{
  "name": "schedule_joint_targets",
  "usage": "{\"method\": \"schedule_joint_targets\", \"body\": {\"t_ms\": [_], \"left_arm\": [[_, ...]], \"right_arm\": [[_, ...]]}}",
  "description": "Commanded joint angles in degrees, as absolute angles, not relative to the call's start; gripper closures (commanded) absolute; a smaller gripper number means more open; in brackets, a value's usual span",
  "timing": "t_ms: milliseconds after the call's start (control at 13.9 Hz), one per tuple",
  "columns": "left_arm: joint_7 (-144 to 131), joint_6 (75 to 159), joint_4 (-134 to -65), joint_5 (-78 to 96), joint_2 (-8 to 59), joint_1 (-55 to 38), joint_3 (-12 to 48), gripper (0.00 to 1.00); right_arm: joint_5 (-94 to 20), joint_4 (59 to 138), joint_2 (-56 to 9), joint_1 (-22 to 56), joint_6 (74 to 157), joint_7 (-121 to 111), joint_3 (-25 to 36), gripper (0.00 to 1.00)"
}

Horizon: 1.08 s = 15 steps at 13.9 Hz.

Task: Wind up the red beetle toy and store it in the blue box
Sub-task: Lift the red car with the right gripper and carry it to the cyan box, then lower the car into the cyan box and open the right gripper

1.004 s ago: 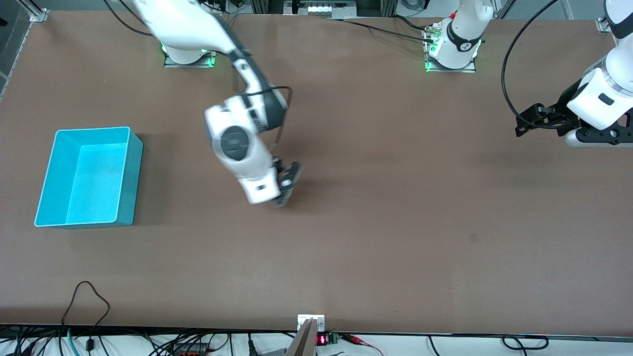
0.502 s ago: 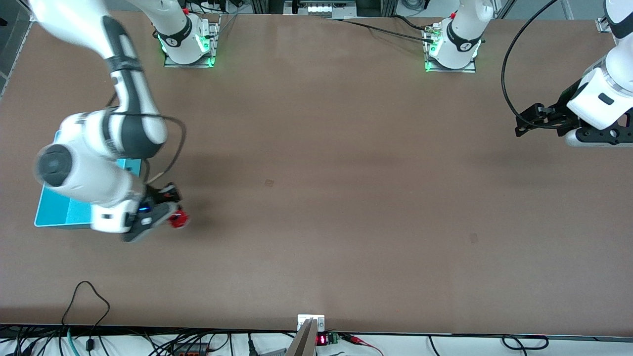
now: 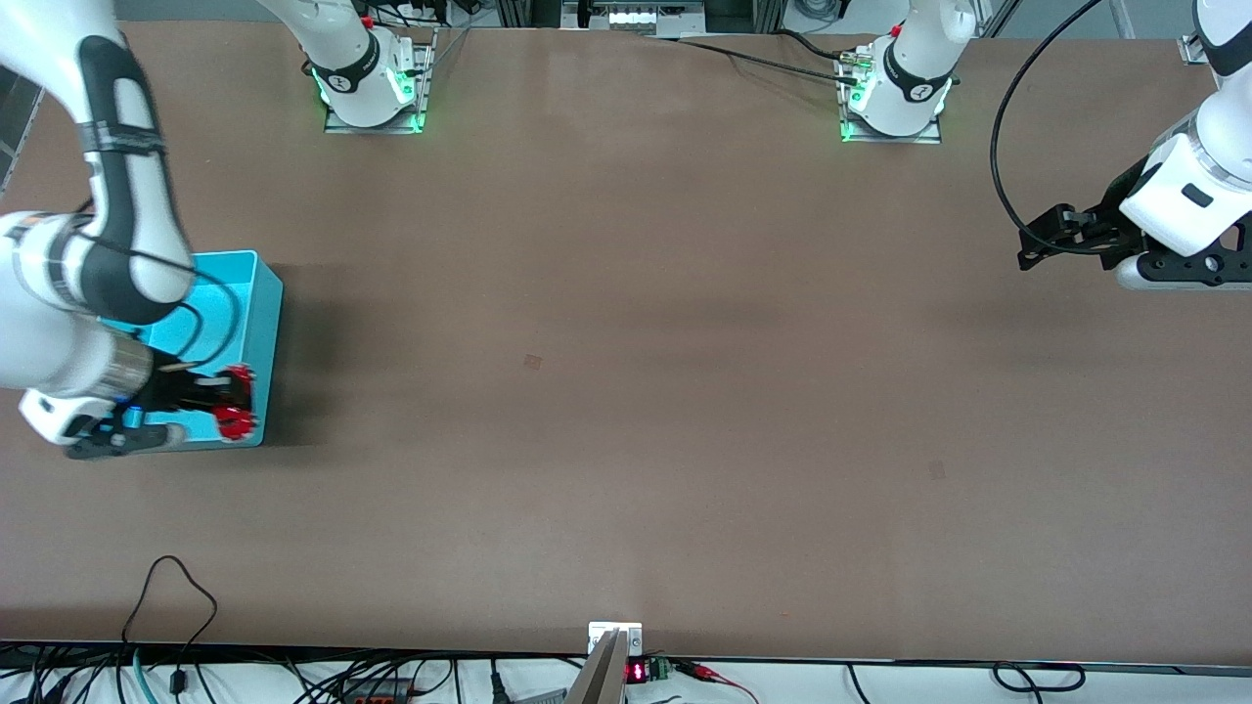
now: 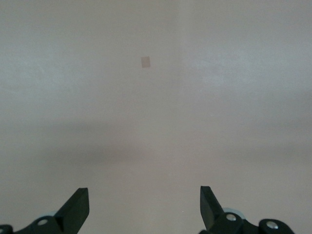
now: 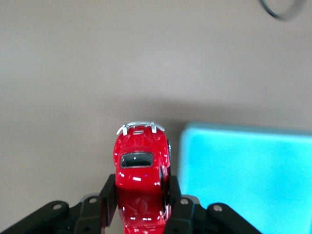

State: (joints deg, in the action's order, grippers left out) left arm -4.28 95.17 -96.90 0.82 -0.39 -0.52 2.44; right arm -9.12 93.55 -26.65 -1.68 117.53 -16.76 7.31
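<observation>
The red beetle toy [image 3: 237,422] is clamped between the fingers of my right gripper [image 3: 231,399]. It hangs over the blue box's [image 3: 266,323] corner that lies nearest the front camera and the table's middle. In the right wrist view the toy [image 5: 141,168] sticks out from the gripper [image 5: 141,186], with its silvery bumper over bare table and the blue box [image 5: 243,175] beside it. My left gripper [image 3: 1039,244] waits open and empty in the air at the left arm's end of the table. Its fingers [image 4: 75,207] stand wide apart over bare table.
The brown table [image 3: 685,440] bears a small square mark [image 3: 531,361] near its middle, which also shows in the left wrist view [image 4: 146,62]. Cables lie along the table's edge nearest the front camera. The right arm's forearm covers much of the box.
My right arm has swung from the table's middle to the blue box, carrying the red toy. The left arm has not moved.
</observation>
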Motion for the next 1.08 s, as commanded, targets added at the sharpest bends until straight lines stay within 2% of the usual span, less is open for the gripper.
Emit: {"method": "schedule_joint_targets", "body": {"t_ms": [0,502,717,1004], "left_arm": [[-4.7,93.8,-95.1,2.0,0.4,-0.4,2.5,0.0],[-4.7,94.0,-95.1,2.0,0.4,-0.7,2.5,0.0],[-4.8,94.0,-95.0,2.0,0.4,-0.7,2.5,0.0],[-4.8,93.8,-94.0,1.9,1.1,-1.1,2.5,0.0]], "right_arm": [[-8.2,97.8,-23.9,-6.0,117.9,-15.9,5.9,0.92],[-2.1,105.5,-24.2,-9.2,123.0,-15.2,6.0,0.91],[-2.1,110.6,-24.6,-10.1,131.0,-15.1,6.0,0.9],[-2.2,112.0,-26.9,-11.8,133.1,-15.6,6.0,0.87]]}}
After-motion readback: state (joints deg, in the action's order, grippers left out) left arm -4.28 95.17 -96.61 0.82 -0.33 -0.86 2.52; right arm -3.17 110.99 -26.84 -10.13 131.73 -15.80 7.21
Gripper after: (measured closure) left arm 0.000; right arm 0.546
